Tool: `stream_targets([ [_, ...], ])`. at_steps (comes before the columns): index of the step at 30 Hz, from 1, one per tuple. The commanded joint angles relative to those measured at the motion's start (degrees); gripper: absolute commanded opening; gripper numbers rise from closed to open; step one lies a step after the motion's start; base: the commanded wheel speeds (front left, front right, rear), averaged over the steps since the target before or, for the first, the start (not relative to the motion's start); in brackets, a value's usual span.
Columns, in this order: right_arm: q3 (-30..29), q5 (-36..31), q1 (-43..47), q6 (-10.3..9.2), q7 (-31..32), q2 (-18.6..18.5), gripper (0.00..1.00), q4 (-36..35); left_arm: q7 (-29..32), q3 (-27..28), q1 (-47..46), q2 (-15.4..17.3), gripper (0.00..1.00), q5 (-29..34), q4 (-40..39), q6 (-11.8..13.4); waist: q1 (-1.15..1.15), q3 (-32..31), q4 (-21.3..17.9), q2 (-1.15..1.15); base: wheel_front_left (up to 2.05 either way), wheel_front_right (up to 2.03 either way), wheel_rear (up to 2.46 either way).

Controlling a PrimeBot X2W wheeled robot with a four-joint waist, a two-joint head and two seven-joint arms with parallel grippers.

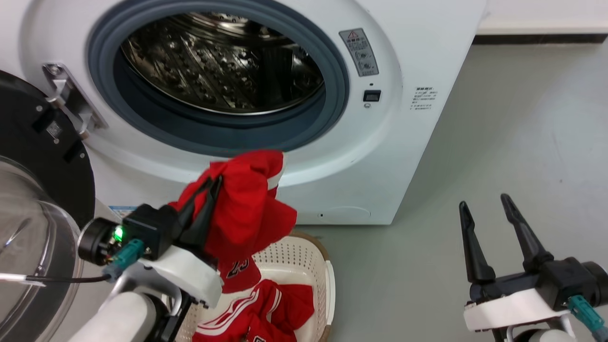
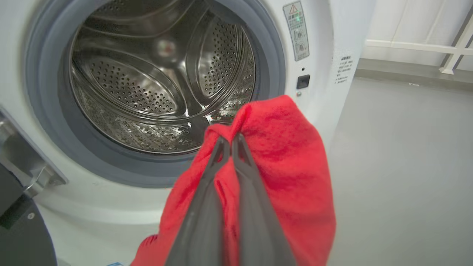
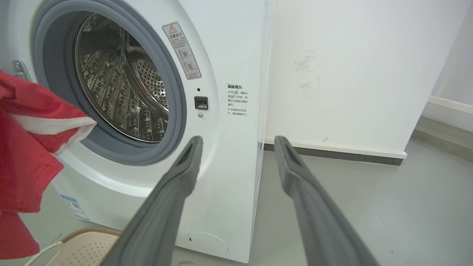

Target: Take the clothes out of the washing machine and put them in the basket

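Note:
My left gripper (image 1: 214, 183) is shut on a bright red garment (image 1: 247, 199) with a white stripe, held in front of the washing machine (image 1: 394, 142) below its open porthole and above the basket (image 1: 304, 261). In the left wrist view the fingers (image 2: 218, 155) pinch the red garment (image 2: 288, 162) before the steel drum (image 2: 155, 92), which looks bare inside. More red clothes (image 1: 266, 304) with white stripes lie in the cream basket. My right gripper (image 1: 484, 204) stands open over the floor to the right, holding nothing. The right wrist view shows the right gripper (image 3: 238, 142), the hanging garment (image 3: 26, 147) and the basket rim (image 3: 85, 232).
The machine's black-rimmed glass door (image 1: 33, 199) stands swung open at the left, close to my left arm. Grey floor (image 1: 522, 142) stretches to the right of the machine. A white wall with a dark baseboard (image 3: 332, 153) runs behind.

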Motion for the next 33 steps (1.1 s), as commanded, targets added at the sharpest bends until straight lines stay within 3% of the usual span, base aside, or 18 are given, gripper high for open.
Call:
stream_targets([
  [1, -0.1, -0.3, -1.3, -0.04, -0.1, 0.1, 1.00, -0.4, -0.4, -0.5, 0.9, -0.1, 0.00, 0.0, 1.2, -0.4, 0.00, 1.9, -0.2, 0.00, 0.00, 0.00, 0.00],
  [12, -0.2, -0.9, -7.5, -0.04, -0.1, 0.1, 1.00, -2.1, -2.8, -3.9, -1.9, -4.2, 0.00, 0.7, 15.9, -3.4, 0.00, 13.2, -2.8, 0.00, 0.00, 0.00, 0.00],
  [25, -1.0, 0.9, -15.3, -0.04, -0.1, 0.1, 1.00, -4.4, -6.5, -6.4, -15.2, -11.3, 0.00, 1.3, 46.6, -11.3, 0.00, 28.7, -6.5, 0.00, 0.00, 0.00, 0.00],
  [33, -1.6, 1.4, -17.8, -0.04, -0.1, 0.1, 1.00, -5.4, -6.4, -8.1, -24.1, -16.2, 0.00, 2.3, 64.5, -14.3, 0.00, 34.6, -7.4, 0.00, 0.00, 0.00, 0.00],
])
